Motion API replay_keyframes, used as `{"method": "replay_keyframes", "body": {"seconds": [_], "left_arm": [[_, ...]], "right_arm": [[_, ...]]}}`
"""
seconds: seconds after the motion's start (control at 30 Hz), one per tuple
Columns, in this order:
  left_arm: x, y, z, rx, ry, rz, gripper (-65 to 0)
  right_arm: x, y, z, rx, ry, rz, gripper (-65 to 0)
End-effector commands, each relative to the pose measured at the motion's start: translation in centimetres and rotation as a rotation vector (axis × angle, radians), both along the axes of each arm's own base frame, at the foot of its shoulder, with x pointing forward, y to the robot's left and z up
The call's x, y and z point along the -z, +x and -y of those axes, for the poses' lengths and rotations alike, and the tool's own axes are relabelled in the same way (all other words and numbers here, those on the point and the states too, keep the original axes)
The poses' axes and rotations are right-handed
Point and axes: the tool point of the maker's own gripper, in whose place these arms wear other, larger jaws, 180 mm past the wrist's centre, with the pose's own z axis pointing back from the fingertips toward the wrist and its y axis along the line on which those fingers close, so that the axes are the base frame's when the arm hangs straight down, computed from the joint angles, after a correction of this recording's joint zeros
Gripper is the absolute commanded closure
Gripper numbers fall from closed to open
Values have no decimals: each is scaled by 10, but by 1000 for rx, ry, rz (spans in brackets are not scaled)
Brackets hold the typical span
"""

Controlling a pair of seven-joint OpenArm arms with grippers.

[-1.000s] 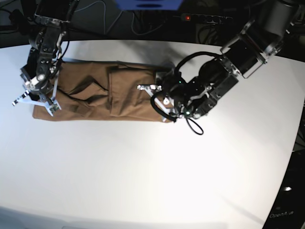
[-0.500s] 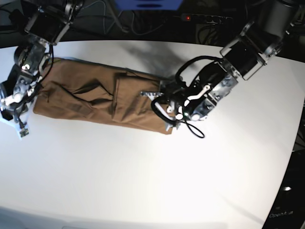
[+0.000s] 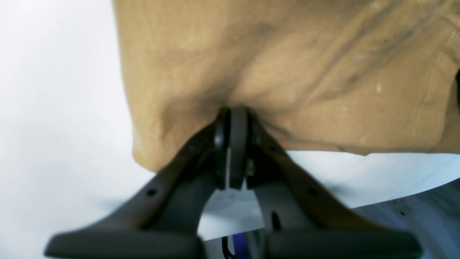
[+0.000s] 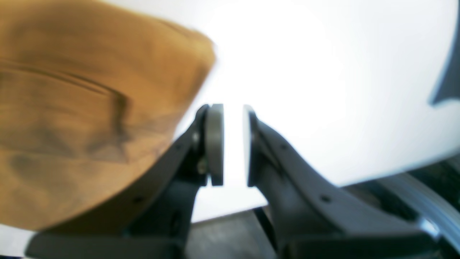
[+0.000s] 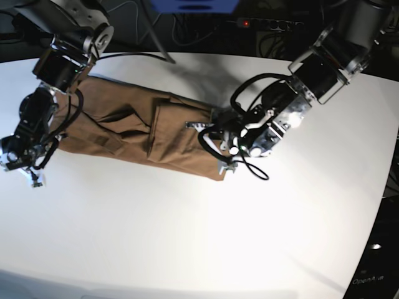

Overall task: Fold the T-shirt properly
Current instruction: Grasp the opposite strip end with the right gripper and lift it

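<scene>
Broad white table (image 5: 187, 237) underneath all. Spread across its far-left part, the plain tan-brown cotton T-shirt (image 5: 131, 128) — folded into a long band, creased at mid-length. At the band's right end, the left gripper (image 3: 231, 144), pads pressed together, pinching the cloth hem. At the opposite end, just off the cloth edge, the right gripper (image 4: 233, 144) — jaws slightly parted, nothing between them.

Tan T-shirt (image 5: 137, 128), folded lengthwise, wrinkled
</scene>
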Motion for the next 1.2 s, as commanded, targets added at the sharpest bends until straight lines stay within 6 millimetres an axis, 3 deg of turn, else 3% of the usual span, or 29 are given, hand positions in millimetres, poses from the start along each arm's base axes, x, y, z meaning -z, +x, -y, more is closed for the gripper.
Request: {"method": "replay_keyframes", "body": {"seconds": [0.0, 0.23, 0.33, 0.47, 0.57, 0.7, 0.77, 1.03, 1.17], "left_arm": [[16, 7, -47, -36, 167, 79, -25], [20, 2, -53, -40, 176, 66, -25], [24, -4, -60, -43, 188, 51, -25], [25, -7, -62, -42, 192, 49, -25], [26, -8, -66, -45, 199, 44, -25], [25, -8, -67, -43, 197, 48, -25], [25, -8, -67, -44, 198, 47, -25], [24, -2, -75, -82, 200, 51, -25], [22, -1, -78, -123, 183, 53, -25]], "right_arm": [[-15, 11, 7, 3, 4, 57, -102], [-31, 42, -18, -103, 258, 268, -102], [-20, 35, -18, -111, 327, 254, -102], [10, 22, -10, -64, 414, 165, -106], [18, 16, -6, -46, 446, 140, -197], [16, 17, -8, -54, 453, 153, -371], [16, 17, -8, -53, 455, 154, -419], [19, -2, 13, 45, 463, 179, -443], [27, -15, 13, 52, 462, 148, -443]]}}
